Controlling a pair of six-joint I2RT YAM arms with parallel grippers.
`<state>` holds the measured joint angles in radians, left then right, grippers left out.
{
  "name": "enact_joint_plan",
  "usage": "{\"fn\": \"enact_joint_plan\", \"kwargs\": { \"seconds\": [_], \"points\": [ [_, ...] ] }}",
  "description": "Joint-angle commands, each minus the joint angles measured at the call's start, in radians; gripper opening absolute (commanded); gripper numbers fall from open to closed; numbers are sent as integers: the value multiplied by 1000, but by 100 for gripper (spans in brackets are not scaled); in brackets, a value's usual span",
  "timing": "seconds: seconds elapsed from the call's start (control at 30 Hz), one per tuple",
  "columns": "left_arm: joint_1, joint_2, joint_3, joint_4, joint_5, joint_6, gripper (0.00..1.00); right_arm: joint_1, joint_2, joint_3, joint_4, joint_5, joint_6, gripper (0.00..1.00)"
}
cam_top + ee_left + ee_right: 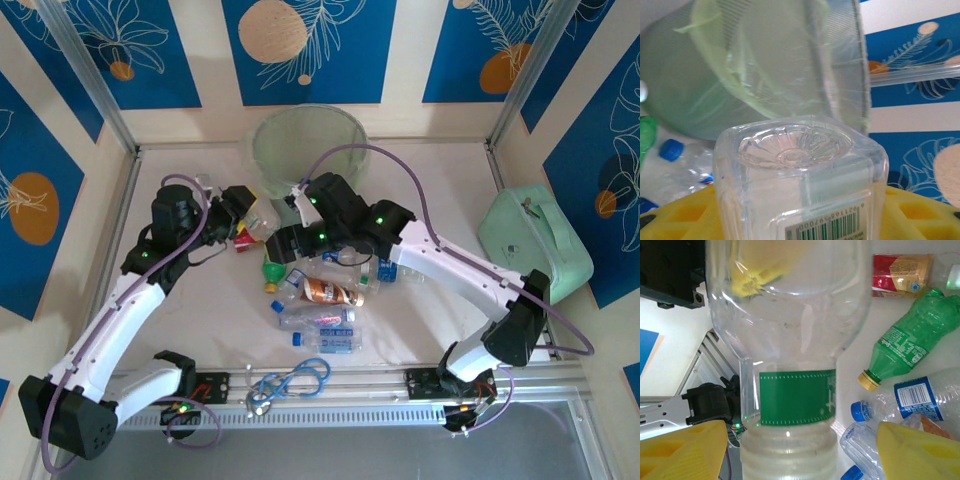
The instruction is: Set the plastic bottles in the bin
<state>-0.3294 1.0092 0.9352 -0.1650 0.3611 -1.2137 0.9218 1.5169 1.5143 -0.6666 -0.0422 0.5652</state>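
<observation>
Showing the left gripper (pixel 800 207) pinched shut on a clear square-based bottle (pixel 800 160), barcode label down near the yellow fingers (pixel 675 217), base pointing at the translucent pale-green bin (pixel 745 65) close behind it. Note the right gripper (pixel 800 452) spread around a clear bottle with a green band (pixel 797 397), with a visible gap on either side between the bottle and the yellow pads (pixel 685 452), so not yet pinching it. Seen from overhead: bin upright at the far middle of the table (pixel 450 190), both grippers just in front of it. Lying loose on the table in front of the bin, between the two arms: a green bottle (pixel 912 337) with a yellow cap, a red-labelled bottle (pixel 900 272), a brown-orange bottle (pixel 330 292) and clear bottles with blue caps (pixel 322 320), close together. Nearer the arm bases, a coiled blue cable (pixel 292 382); at the right edge, a mint-green case (pixel 530 240) with a handle, well apart from the bottles.
</observation>
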Motion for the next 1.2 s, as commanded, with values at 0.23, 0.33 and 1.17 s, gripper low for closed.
{"fn": "enact_joint_plan", "kwargs": {
  "seconds": [0.23,0.33,1.17],
  "points": [
    [-1,-11,-15,103,69,-37,56,4,20,65,-16,-17,-30,48],
    [-2,-10,-22,104,67,-31,59,4,14,69,-22,3,-34,41],
    [22,-92,78,-523,-435,406,100,-268,186,503,-242,93,-39,39]
  ]
}}
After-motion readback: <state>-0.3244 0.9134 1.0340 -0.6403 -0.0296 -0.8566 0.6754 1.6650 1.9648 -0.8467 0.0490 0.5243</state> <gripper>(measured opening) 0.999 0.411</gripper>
